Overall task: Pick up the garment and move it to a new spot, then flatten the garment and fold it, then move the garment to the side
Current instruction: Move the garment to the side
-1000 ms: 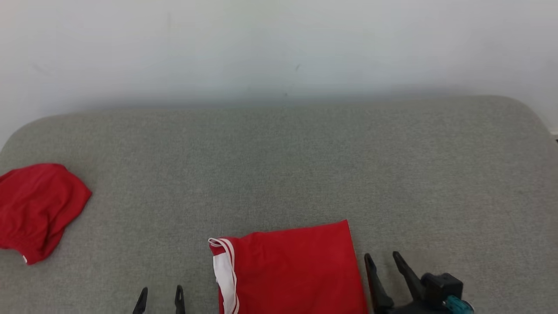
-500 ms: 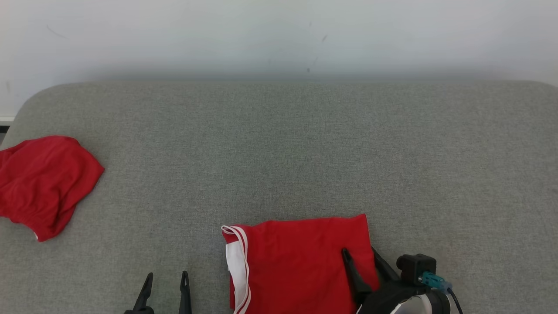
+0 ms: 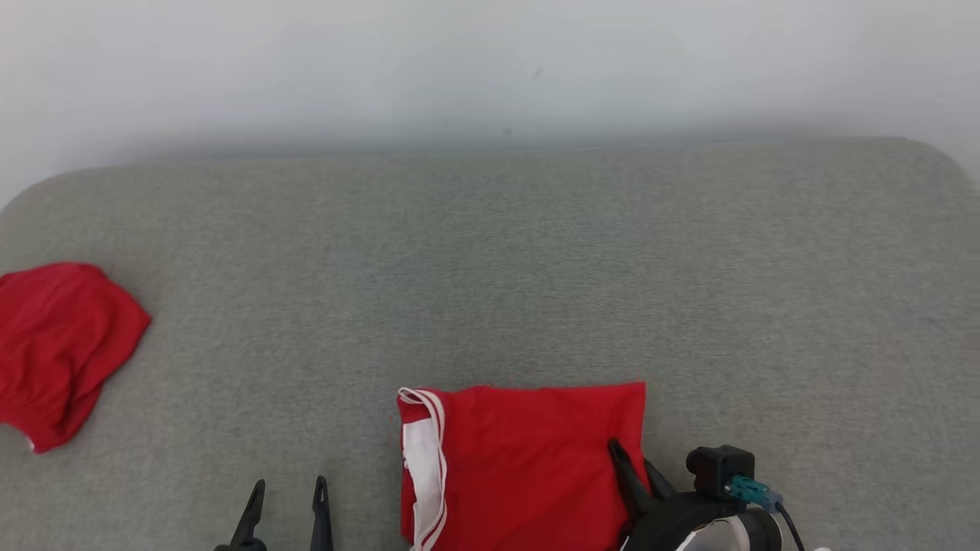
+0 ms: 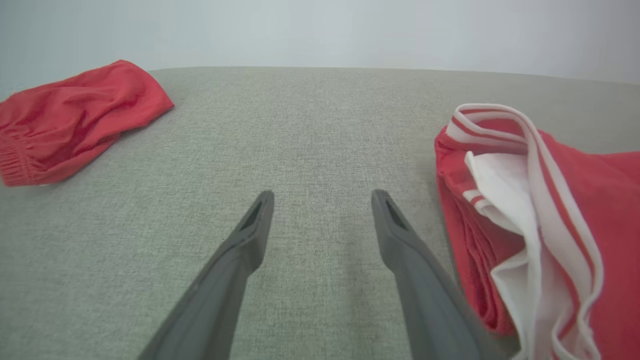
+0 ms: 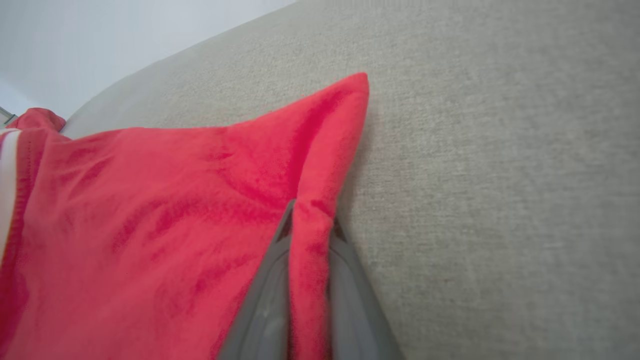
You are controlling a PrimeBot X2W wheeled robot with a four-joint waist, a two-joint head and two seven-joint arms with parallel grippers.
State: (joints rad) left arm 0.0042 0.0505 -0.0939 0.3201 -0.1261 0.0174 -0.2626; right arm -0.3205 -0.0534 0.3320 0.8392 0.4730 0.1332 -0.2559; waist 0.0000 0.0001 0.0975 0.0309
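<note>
Grey, fabric-covered padded surface with rounded corners, set against a plain pale wall. A folded red garment with white stripes lies at the near edge, about mid-width. A second red garment, bunched, lies at the left edge, well apart. Right jaws: nearly closed, pinching a ridge of cloth on the folded garment's right-hand edge, a little short of its far right corner. Left jaws: wide and empty, over bare upholstery just beside the striped side. Assessment: the cloth is light, soft and limp, and several layers thick. A one-sided pinch is likely to let the layers drag, slide apart or unfold. Advisable hold: all layers together at the edge, ideally with the striped side taken too.
</note>
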